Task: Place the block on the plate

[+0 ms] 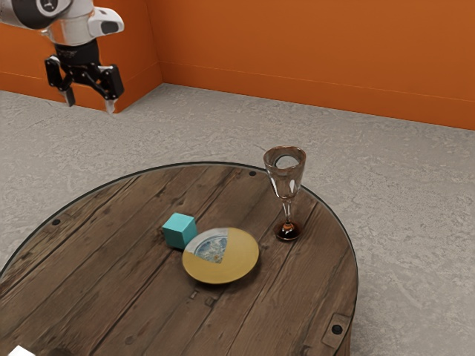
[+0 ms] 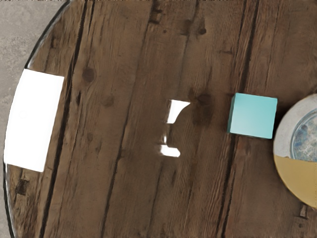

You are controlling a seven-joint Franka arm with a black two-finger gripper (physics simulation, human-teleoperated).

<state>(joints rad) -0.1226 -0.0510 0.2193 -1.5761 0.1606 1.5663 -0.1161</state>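
Across the back of the exterior view runs an orange wall (image 1: 312,44); below it spreads a rough grey floor (image 1: 401,178); on that stands the round table (image 1: 89,259) of dark, weathered planks (the wrist view shows bright white patches on its top, the largest by the rim). The arm (image 1: 73,28) reaches in from the exterior view's upper left; its hand (image 1: 90,107) is raised above the tabletop, fingers spread wide with nothing between them, well apart from the block. A stemmed glass (image 1: 287,232) stands upright on a dark foot, near the plate and on the side away from the block; the plate (image 1: 236,259) is mostly yellow, with a pale wedge patterned in blue; smallest, the turquoise block (image 1: 179,231) sits on the wood just beside the plate, not on it; whether the two touch, I cannot tell.
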